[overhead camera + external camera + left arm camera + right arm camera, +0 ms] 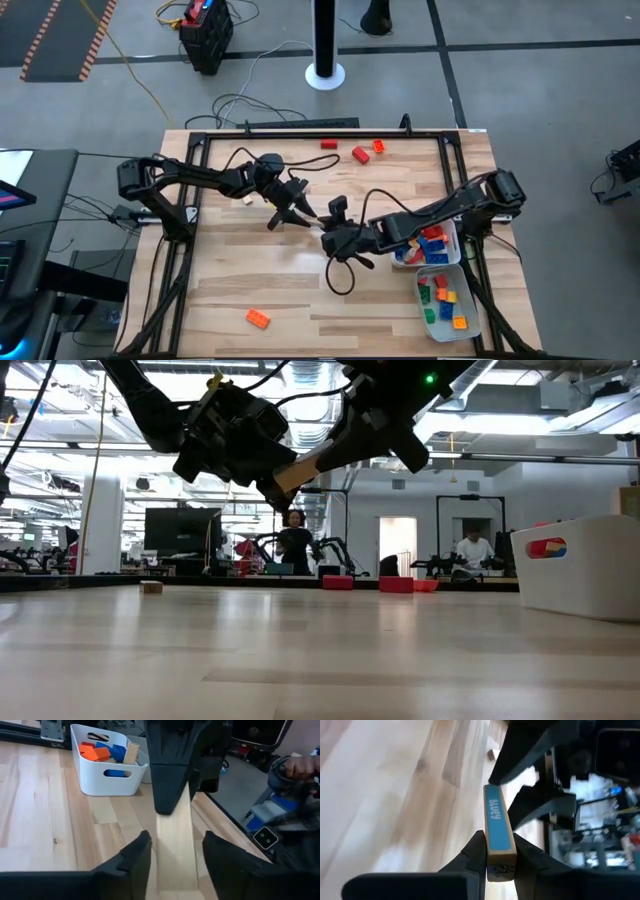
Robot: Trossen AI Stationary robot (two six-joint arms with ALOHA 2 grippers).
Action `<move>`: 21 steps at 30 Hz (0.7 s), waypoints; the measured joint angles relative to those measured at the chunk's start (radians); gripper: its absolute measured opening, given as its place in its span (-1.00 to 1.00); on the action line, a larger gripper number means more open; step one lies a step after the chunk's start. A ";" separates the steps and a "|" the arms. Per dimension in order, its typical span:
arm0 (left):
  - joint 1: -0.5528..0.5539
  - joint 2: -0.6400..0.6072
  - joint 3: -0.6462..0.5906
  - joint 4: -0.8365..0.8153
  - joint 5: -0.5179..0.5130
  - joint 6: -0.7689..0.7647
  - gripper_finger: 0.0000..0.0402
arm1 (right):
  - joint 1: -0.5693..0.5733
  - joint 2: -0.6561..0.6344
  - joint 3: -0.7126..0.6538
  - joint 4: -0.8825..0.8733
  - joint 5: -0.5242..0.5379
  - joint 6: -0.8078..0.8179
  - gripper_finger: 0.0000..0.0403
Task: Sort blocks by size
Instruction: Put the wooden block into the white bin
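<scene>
- The table [250, 270] is pale wood in long planks, smooth with a soft sheen, the grain showing.
- The long block [498, 837] clamped in the right gripper [500, 851] looks like light wood with a smooth blue printed face.
- Most of the blocks [435, 245] in the trays look like glossy coloured plastic.
- The tray [107, 780] near the table's right edge is smooth white plastic, slightly shiny.
- The fingers [132, 862] of the left gripper [175, 865] are matt black plastic.
- The frame [300, 133] along the table's edges is dark, matt metal.
</scene>
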 joint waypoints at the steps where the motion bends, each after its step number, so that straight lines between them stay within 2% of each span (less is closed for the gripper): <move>1: 0.003 0.000 0.000 -0.002 -0.001 -0.001 -0.12 | 0.007 -0.005 0.000 -0.019 0.000 0.021 -0.57; 5: 0.023 0.000 0.000 -0.040 -0.003 0.012 0.00 | 0.031 -0.052 0.001 -0.154 0.001 0.168 -0.57; 9: 0.045 -0.005 0.000 -0.115 -0.007 0.069 0.00 | 0.060 -0.153 0.039 -0.492 -0.004 0.490 -0.56; 12: 0.047 -0.006 0.000 -0.146 -0.013 0.094 -0.04 | 0.080 -0.233 0.066 -0.740 -0.065 0.771 -0.56; 16: 0.047 -0.006 0.000 -0.155 -0.037 0.106 -0.07 | 0.097 -0.313 0.067 -0.971 -0.175 1.111 -0.55; 21: 0.046 -0.006 0.000 -0.178 -0.050 0.111 -0.08 | 0.111 -0.332 0.066 -1.174 -0.290 1.366 -0.55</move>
